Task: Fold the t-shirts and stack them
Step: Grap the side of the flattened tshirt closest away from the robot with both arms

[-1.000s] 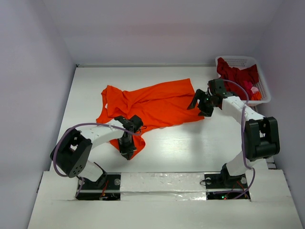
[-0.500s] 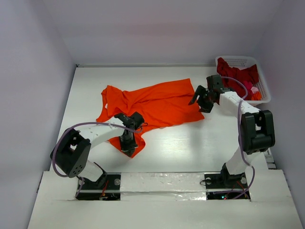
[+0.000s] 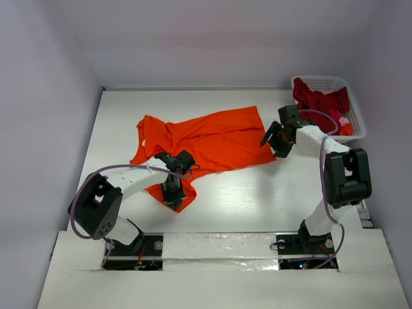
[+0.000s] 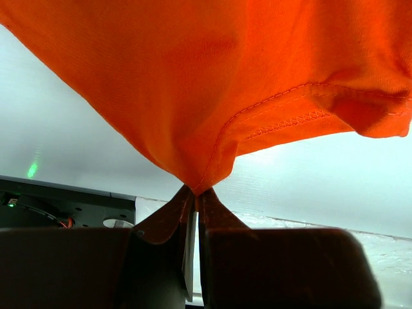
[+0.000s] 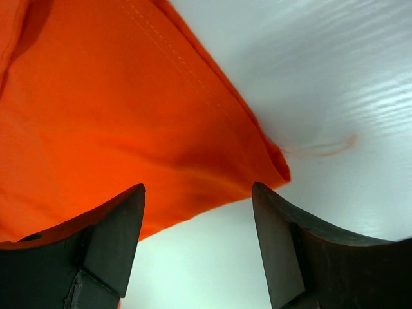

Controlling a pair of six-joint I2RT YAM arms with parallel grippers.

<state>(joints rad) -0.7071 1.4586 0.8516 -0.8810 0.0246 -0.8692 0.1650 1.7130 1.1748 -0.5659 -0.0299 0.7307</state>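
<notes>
Work on the task has barely begun, by my reading: no shirt is folded and no stack exists.

Nearest, the left gripper (image 4: 195,193) has its jaws pressed together on a small pinch of the orange shirt (image 3: 212,138), holding the cloth's near corner so that the fabric hangs in a cone from the tips, a stitched hem running off to the right. From there the shirt spreads away across the middle of the table (image 3: 257,193), lying open but rumpled, bunched most at its far left end and flatter toward the right.

Farther off, at the shirt's right near corner, the right gripper (image 5: 198,187) hovers with its jaws spread, one finger over the cloth and the other over bare table just past the hem. It grips nothing. I judge it is lining up a second hold so the two arms can stretch the shirt flat before the first fold.

At the far right corner sits a white basket (image 3: 322,78), and the red shirts (image 3: 318,102) are heaped inside it, untouched, with something pink beside them. All of these remain to be folded and stacked.

The table is white with a faint wood grain, bare apart from the shirt and basket. Plain pale walls (image 3: 212,38) close it in on the left, right and far sides.
</notes>
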